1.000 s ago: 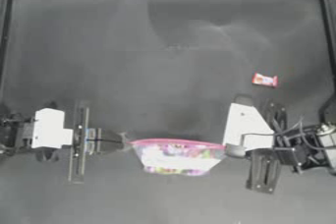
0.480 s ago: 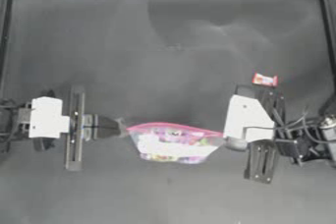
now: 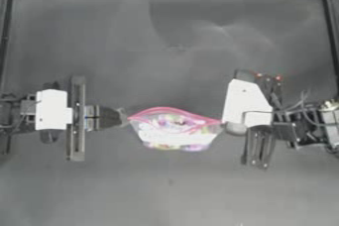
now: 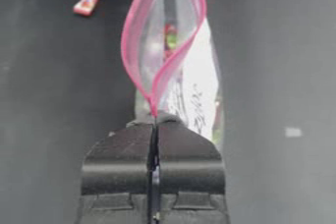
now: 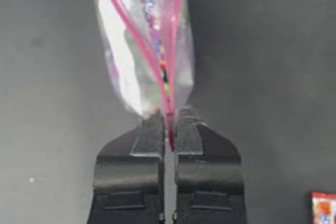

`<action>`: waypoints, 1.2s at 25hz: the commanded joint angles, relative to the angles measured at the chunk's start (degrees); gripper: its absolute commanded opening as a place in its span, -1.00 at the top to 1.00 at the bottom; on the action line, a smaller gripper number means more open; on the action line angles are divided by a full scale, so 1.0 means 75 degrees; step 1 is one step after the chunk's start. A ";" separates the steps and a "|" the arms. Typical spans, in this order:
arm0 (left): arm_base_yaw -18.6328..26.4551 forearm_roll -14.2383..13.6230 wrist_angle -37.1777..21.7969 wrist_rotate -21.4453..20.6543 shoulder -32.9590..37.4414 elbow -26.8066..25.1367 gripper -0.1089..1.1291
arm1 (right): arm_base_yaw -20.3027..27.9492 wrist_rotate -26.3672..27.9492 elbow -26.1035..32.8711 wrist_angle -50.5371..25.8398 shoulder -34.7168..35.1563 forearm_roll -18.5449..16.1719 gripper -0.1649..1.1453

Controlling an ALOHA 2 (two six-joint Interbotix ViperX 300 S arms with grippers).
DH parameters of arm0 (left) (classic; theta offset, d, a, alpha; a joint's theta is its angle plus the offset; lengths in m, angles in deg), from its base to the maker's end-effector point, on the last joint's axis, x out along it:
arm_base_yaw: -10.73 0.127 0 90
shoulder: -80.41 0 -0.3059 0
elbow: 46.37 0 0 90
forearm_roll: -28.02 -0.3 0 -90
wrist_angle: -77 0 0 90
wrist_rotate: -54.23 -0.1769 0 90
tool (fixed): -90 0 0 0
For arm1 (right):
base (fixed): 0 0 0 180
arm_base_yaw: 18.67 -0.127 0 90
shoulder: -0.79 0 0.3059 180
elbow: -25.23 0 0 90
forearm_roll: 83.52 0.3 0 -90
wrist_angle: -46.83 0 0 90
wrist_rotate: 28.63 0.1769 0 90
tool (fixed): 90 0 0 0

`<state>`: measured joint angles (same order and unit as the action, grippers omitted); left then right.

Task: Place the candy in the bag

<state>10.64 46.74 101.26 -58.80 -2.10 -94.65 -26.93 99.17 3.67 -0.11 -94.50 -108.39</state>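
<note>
Two grippers, left gripper (image 3: 122,117) and right gripper (image 3: 228,127), clamp the bag (image 3: 173,131) ends, spreading its mouth; next we must free one for the candy (image 4: 87,0) lying near the right arm.

One camera looks straight down on the dark table (image 3: 172,31) from well above, while each wrist camera peers close along its own closed jaws from opposite ends, and all three share the bag (image 3: 173,130) stretched across the frame's middle.
</note>
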 commanded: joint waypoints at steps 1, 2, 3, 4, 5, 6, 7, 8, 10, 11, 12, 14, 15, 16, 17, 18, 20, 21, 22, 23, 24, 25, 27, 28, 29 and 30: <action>0.0082 0.0000 -0.0059 -0.0035 0.0316 0.0176 0.62 | 0.0082 -0.0059 0.0070 0.0070 -0.0223 -0.0094 0.57; 0.0105 -0.0012 -0.0070 -0.0047 0.0363 0.0152 0.62 | 0.0105 -0.0059 0.0059 0.0105 -0.0223 -0.0117 0.57; 0.0141 -0.0012 -0.0070 -0.0059 0.0410 0.0141 0.62 | 0.0141 -0.0059 0.0023 0.0141 -0.0223 -0.0141 0.57; 0.0164 -0.0012 -0.0070 -0.0070 0.0457 0.0117 0.62 | 0.0176 -0.0047 -0.0035 0.0234 -0.0223 -0.0164 0.57; 0.0199 -0.0012 -0.0070 -0.0129 0.0504 0.0105 0.62 | 0.0199 -0.0047 -0.0094 0.0328 -0.0223 -0.0152 0.57; 0.0223 0.0000 -0.0070 -0.0199 0.0551 0.0094 0.62 | 0.0223 -0.0047 -0.0129 0.0434 -0.0223 -0.0152 0.58; 0.0234 0.0000 -0.0094 -0.0281 0.0586 0.0094 0.62 | 0.0234 -0.0047 -0.0141 0.0480 -0.0223 -0.0152 0.58; 0.0270 0.0000 -0.0176 -0.0352 0.0621 0.0117 0.62 | 0.0246 -0.0047 -0.0152 0.0516 -0.0223 -0.0164 0.58; 0.0316 -0.0012 -0.0305 -0.0375 0.0656 0.0141 0.62 | 0.0258 -0.0059 -0.0141 0.0516 -0.0223 -0.0176 0.58; 0.0328 -0.0012 -0.0316 -0.0363 0.0656 0.0141 0.62 | 0.0270 -0.0070 -0.0141 0.0504 -0.0223 -0.0176 0.58; 0.0316 -0.0012 -0.0305 -0.0363 0.0656 0.0117 0.62 | 0.0293 -0.0070 -0.0152 0.0492 -0.0246 -0.0176 0.58; 0.0328 0.0000 -0.0316 -0.0363 0.0633 0.0082 0.62 | 0.0328 -0.0082 -0.0141 0.0527 -0.0281 -0.0176 0.58; 0.0328 0.0000 -0.0305 -0.0363 0.0621 0.0070 0.62 | 0.0352 -0.0082 -0.0141 0.0504 -0.0305 -0.0211 0.58; 0.0316 0.0000 -0.0305 -0.0363 0.0621 0.0070 0.62 | 0.0363 -0.0094 -0.0141 0.0504 -0.0316 -0.0258 0.58; 0.0328 -0.0012 -0.0305 -0.0363 0.0609 0.0047 0.62 | 0.0363 -0.0117 -0.0141 0.0504 -0.0328 -0.0293 0.58; 0.0316 0.0000 -0.0305 -0.0363 0.0609 0.0070 0.62 | 0.0363 -0.0152 -0.0129 0.0492 -0.0328 -0.0293 0.58; 0.0340 0.0000 -0.0305 -0.0387 0.0609 0.0082 0.62 | 0.0422 -0.0246 -0.0105 0.0492 -0.0328 -0.0270 0.58; 0.0352 0.0000 -0.0293 -0.0398 0.0609 0.0070 0.62 | 0.0445 -0.0281 -0.0117 0.0504 -0.0328 -0.0281 0.58; 0.0352 -0.0012 -0.0293 -0.0422 0.0609 0.0047 0.62 | 0.0469 -0.0293 -0.0117 0.0504 -0.0328 -0.0305 0.58; 0.0363 -0.0012 -0.0270 -0.0422 0.0586 0.0047 0.62 | 0.0504 -0.0305 -0.0141 0.0539 -0.0328 -0.0293 0.58; 0.0375 -0.0012 -0.0258 -0.0434 0.0551 0.0047 0.62 | 0.0527 -0.0305 -0.0152 0.0539 -0.0328 -0.0305 0.58; 0.0387 -0.0012 -0.0246 -0.0434 0.0516 0.0035 0.62 | 0.0551 -0.0328 -0.0164 0.0551 -0.0328 -0.0293 0.58; 0.0422 -0.0012 -0.0187 -0.0434 0.0422 0.0047 0.62 | 0.0586 -0.0422 -0.0164 0.0562 -0.0328 -0.0305 0.58; 0.0445 -0.0023 -0.0129 -0.0434 0.0352 0.0070 0.62 | 0.0609 -0.0457 -0.0164 0.0562 -0.0328 -0.0293 0.58; 0.0445 -0.0023 -0.0094 -0.0434 0.0305 0.0070 0.62 | 0.0633 -0.0480 -0.0176 0.0574 -0.0328 -0.0281 0.58; 0.0445 -0.0023 -0.0059 -0.0434 0.0246 0.0070 0.62 | 0.0645 -0.0480 -0.0188 0.0586 -0.0328 -0.0258 0.58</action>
<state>13.81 46.74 99.85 -61.96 -0.25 -94.91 -22.36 95.74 1.74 3.85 -95.38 -110.24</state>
